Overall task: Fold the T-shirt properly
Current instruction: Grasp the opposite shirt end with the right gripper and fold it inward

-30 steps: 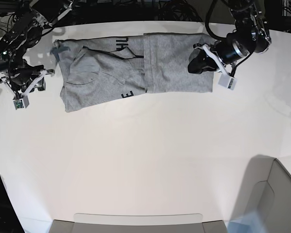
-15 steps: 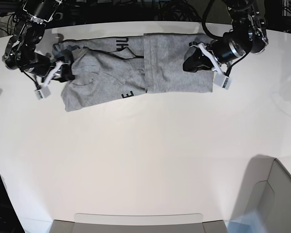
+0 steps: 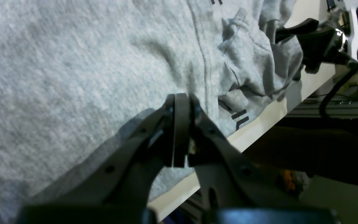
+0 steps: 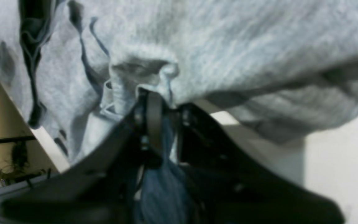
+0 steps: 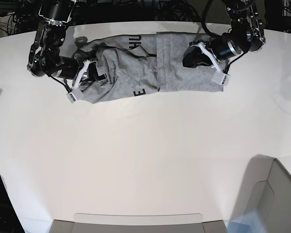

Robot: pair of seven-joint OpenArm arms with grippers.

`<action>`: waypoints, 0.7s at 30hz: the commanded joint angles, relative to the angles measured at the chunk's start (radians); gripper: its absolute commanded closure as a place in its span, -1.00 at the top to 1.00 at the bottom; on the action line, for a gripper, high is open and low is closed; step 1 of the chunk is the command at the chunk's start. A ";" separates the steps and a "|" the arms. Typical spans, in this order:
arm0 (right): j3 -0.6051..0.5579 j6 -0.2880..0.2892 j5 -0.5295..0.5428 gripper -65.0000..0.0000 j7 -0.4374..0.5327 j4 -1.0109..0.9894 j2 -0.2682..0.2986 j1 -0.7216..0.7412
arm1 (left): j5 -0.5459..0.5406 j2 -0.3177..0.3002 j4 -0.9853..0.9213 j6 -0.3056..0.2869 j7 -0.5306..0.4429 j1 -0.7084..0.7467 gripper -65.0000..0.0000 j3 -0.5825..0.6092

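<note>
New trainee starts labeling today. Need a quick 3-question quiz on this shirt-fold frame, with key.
1. True or false: the right gripper is closed on a bunch of T-shirt fabric.
2. The left gripper is: A) wide open above the table; B) shut, hovering above the shirt's plain folded end; C) holding a sleeve in the air.
3. Fill in: dark ______ shows on the crumpled half of the shirt.

Key: 1 true; 2 B; 3 lettering
</note>
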 commanded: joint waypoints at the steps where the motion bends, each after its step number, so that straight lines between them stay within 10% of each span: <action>1: -0.002 0.012 -0.188 -1.00 -0.100 -0.018 -0.004 -0.004 | -0.024 -0.006 0.017 -0.005 -0.015 -0.003 -1.00 -0.002; 10: 0.193 0.012 -0.199 -1.00 -0.100 -0.017 -0.017 0.124 | -0.027 -0.006 0.019 -0.005 -0.015 -0.001 -1.00 -0.011; 21: 0.349 0.012 -0.199 -1.00 0.000 -0.185 0.202 0.289 | -0.031 -0.006 0.019 -0.006 -0.010 -0.004 -1.00 -0.005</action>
